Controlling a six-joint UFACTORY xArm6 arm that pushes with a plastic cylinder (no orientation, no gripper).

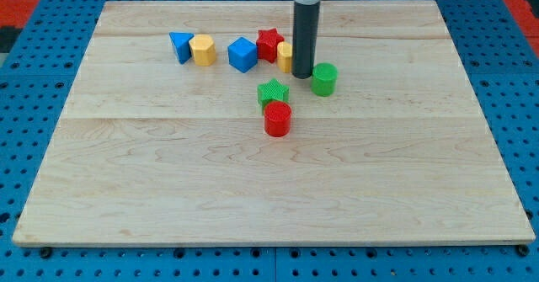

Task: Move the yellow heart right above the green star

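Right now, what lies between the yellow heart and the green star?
Camera view: bare board. The yellow heart, partly behind my tip, sits just above-right of the green star.

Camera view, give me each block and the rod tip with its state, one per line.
Yellow heart block: partly hidden behind rod.
My tip: down on board, right of heart.
Green star block: flat, touching red cylinder.
Red cylinder block: upright.
Green cylinder block: upright, right of tip.
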